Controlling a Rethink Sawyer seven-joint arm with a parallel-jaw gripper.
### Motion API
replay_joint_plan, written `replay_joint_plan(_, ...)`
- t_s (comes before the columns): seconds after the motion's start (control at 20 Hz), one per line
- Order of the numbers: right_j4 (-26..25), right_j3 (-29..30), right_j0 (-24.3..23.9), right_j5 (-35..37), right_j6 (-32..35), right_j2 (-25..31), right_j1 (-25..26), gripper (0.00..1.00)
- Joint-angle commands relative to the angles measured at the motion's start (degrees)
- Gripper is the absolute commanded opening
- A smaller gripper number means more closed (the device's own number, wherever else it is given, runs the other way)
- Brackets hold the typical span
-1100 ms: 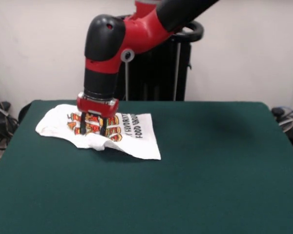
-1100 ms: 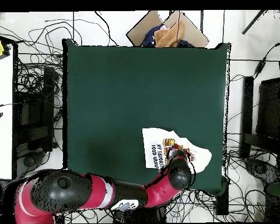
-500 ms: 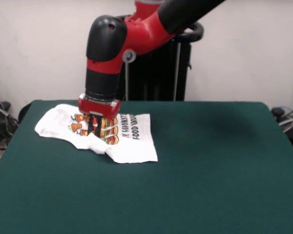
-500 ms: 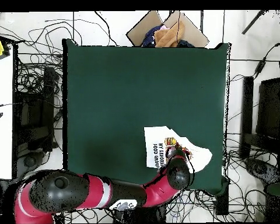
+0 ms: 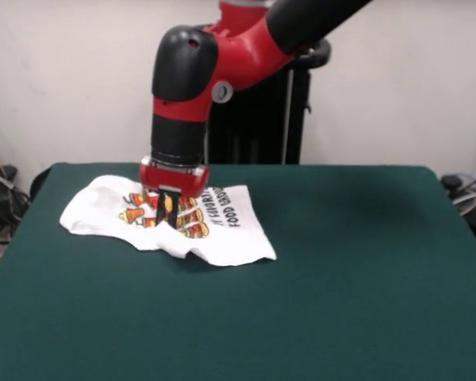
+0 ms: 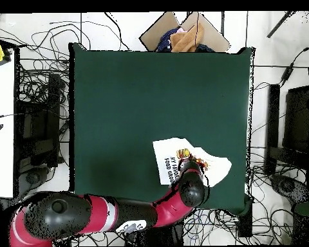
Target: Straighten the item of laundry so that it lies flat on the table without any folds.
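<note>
Shifting sideways since a second ago, the hand is dragging the T-shirt along with it.

Its dark fingers are pressing together, pinching a raised ridge of cloth over the printed food cartoons. In the front view the shirt is lying rumpled on the green tabletop, toward its far left part, with a fold bulging along the near edge and the black lettering showing just right of the hand. In the overhead view the red and black arm is covering part of the shirt, which is sitting near the tabletop edge closest to the robot's base.
</note>
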Motion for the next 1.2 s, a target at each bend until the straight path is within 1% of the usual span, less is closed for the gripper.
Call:
replay_joint_plan(0.05,0.97,-9.43,4.88,-2.2,23.27,13.32,-3.62,0.0)
replay_joint_plan(0.2,0.92,-10.34,5.88,-4.63,25.61,13.09,-4.28,0.0)
replay_joint_plan(0.45,1.62,-15.24,7.22,-9.91,29.09,11.29,-3.02,0.0)
replay_joint_plan(0.55,0.86,-16.8,7.1,-11.56,31.54,11.45,-2.98,0.0)
replay_joint_plan(0.65,1.68,-18.3,7.99,-13.7,34.77,11.21,-2.63,0.0)
replay_joint_plan(0.8,4.23,-21.03,9.98,-16.24,38.73,10.06,-1.24,0.0)
replay_joint_plan(1.0,7.4,-24.36,11.14,-17.0,41.53,9.51,0.67,0.0)
replay_joint_plan(1.15,6.24,-24.06,11.67,-17.5,43.28,8.93,1.03,0.0)
replay_joint_plan(1.2,5.64,-23.76,11.88,-17.42,43.61,8.6,1.19,1.0)
